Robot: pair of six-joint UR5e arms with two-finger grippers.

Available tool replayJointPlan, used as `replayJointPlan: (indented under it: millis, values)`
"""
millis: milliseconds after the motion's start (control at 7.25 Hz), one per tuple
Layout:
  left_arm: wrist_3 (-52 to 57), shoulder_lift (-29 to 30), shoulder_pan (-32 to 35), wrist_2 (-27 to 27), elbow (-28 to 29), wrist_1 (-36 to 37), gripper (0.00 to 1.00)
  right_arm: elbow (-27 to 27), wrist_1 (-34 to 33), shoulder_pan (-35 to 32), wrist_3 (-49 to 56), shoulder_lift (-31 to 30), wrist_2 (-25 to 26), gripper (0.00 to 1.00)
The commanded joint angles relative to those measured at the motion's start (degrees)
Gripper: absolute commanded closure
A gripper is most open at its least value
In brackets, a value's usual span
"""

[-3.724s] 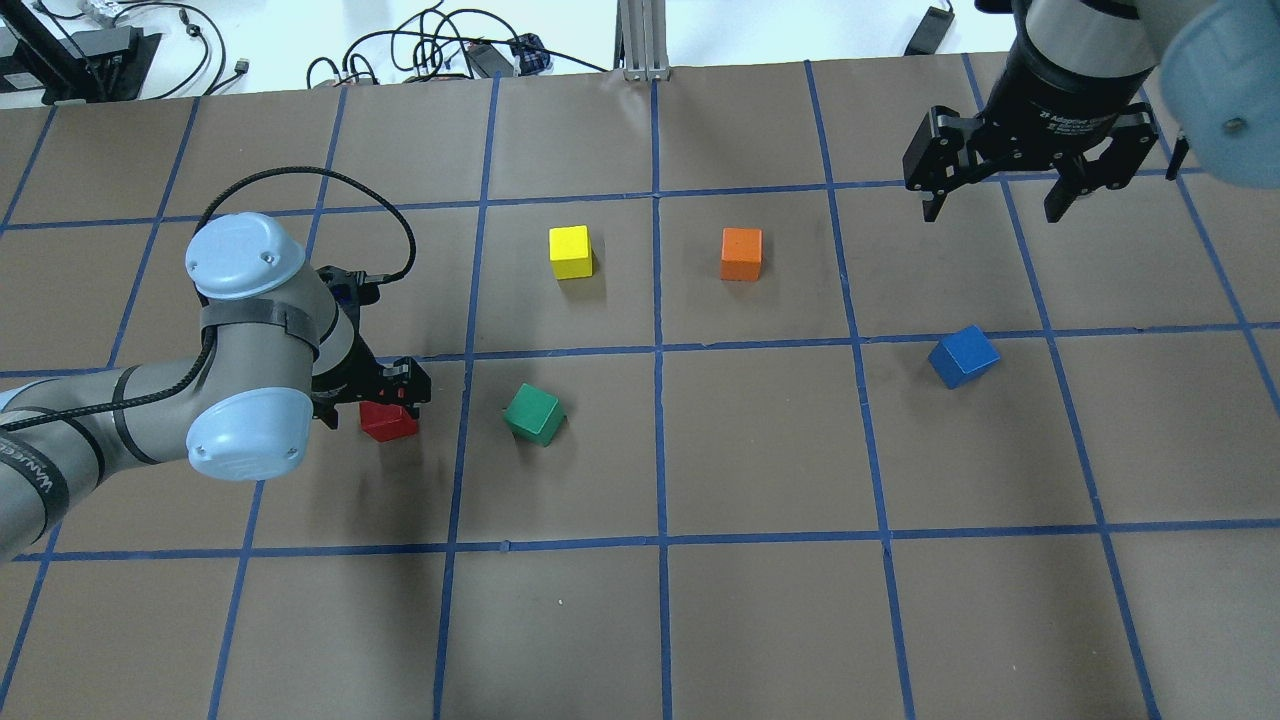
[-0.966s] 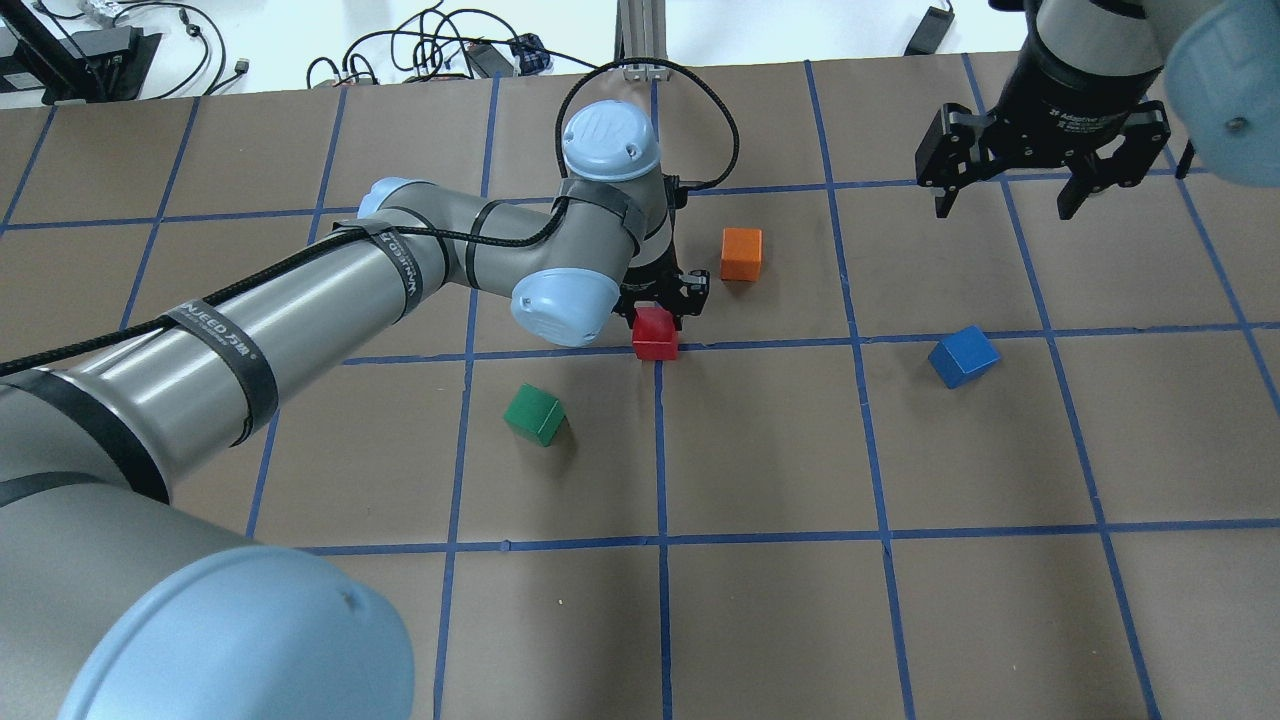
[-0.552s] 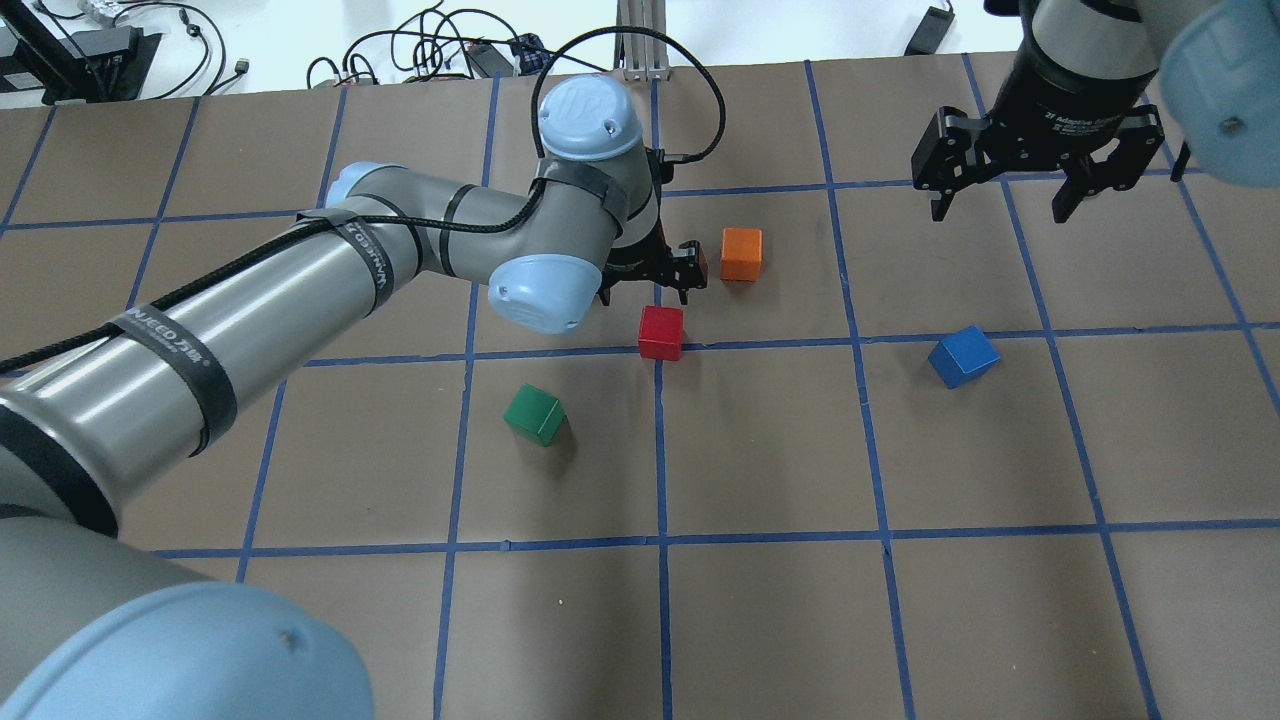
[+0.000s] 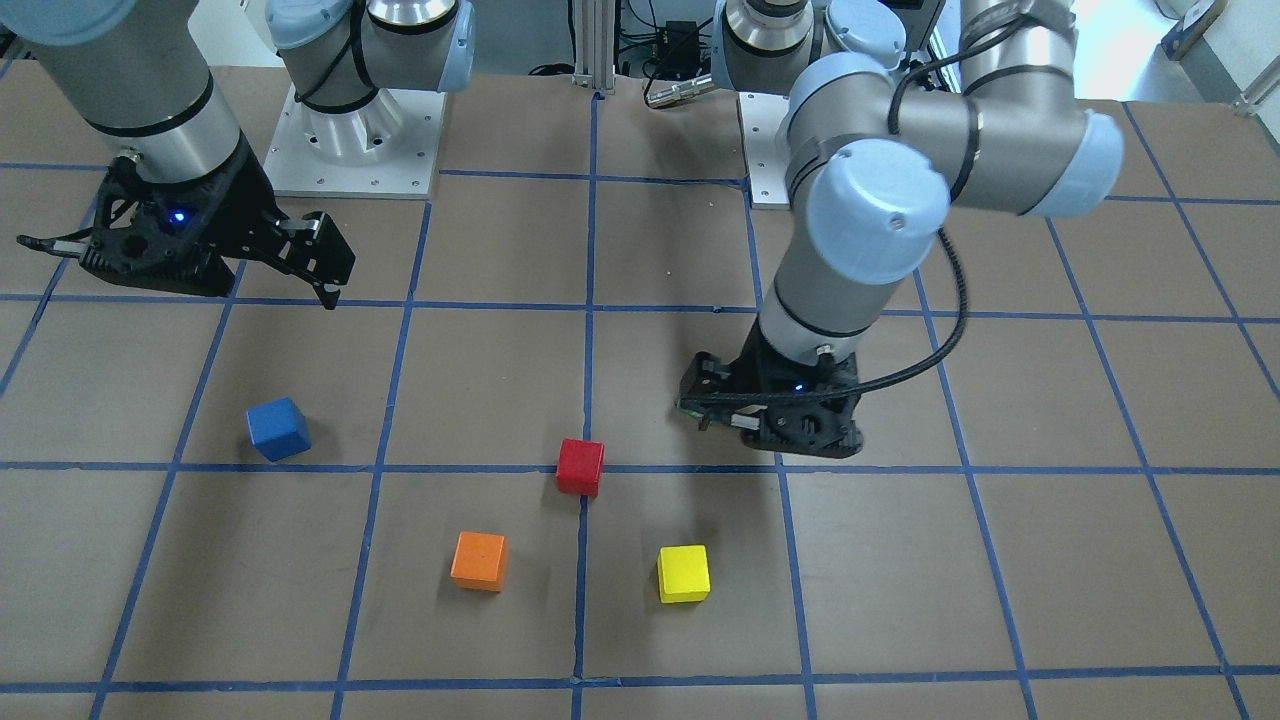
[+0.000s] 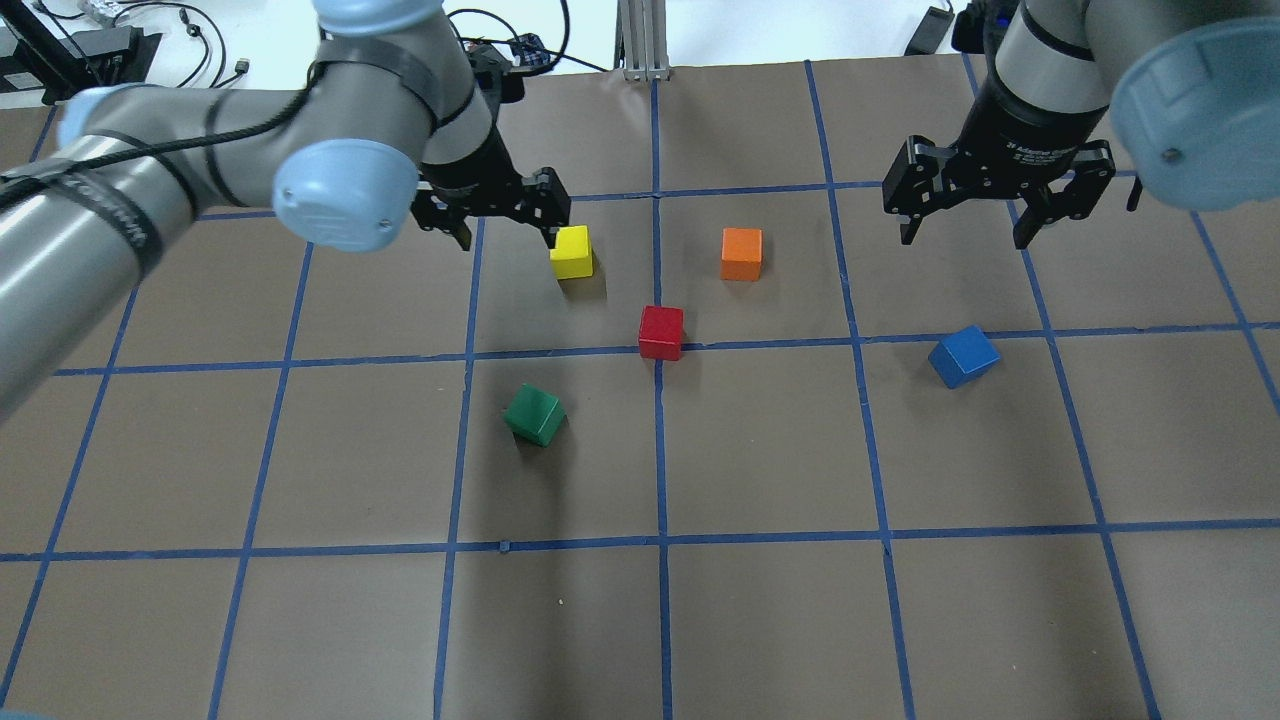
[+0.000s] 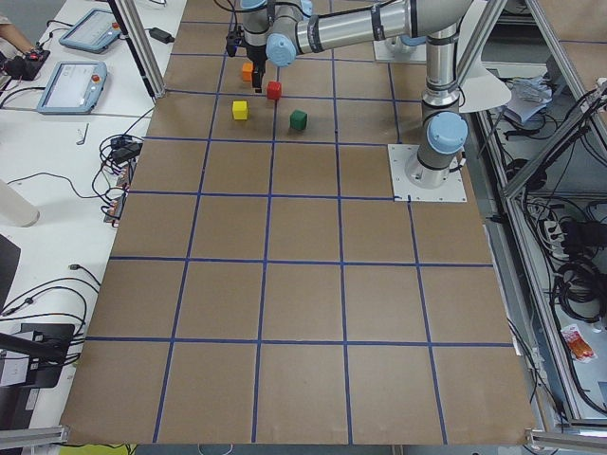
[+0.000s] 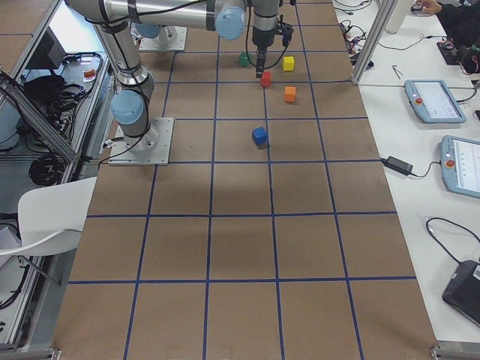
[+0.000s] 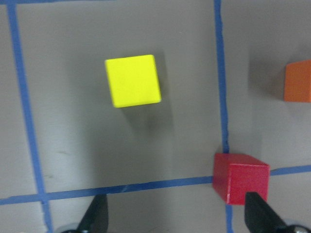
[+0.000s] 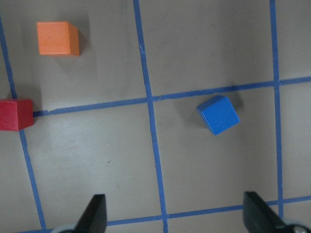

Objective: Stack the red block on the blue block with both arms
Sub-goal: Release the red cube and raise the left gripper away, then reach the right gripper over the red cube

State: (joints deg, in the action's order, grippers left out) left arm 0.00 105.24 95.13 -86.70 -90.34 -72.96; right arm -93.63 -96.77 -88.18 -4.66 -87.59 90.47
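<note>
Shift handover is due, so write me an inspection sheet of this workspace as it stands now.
Surface: table covered in brown paper with a blue tape grid.
Job's things: red block sits free on a tape crossing, not stacked; blue block stands alone, turned askew to the grid.
Clutter: yellow block, orange block, green block, each apart from the others.
Grippers: left gripper open, empty, raised beside the yellow block; right gripper open, empty, raised beyond the blue block.
Cables: black cable loops along the left arm; loose cables lie past the table's far edge.
Surroundings: control tablets on a side bench; white chair.
</note>
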Motion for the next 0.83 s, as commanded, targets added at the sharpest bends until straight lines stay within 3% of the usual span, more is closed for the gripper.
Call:
replayJointPlan:
  millis: [0, 138, 414, 690]
  values:
    - [7.2, -8.35, -4.16, -1.89, 0.6, -11.81, 0.0, -0.24, -8.15, -3.81, -0.79, 5.3, -3.86, 0.0]
    - [6.42, -11.35, -3.91, -1.81, 1.04, -13.07, 0.0, 0.11, -16.09, -5.66, -1.05, 8.89, -5.2, 0.0]
    - [6.33, -14.35, -3.73, -2.06, 1.3, -15.54, 0.0, 0.29, -18.98, -10.4, -7.24, 14.0, -6.88, 0.0]
    - [5.54, -13.41, -3.9, -2.42, 3.13, -16.24, 0.0, -0.06, -26.06, -12.7, -9.05, 20.5, -6.97, 0.0]
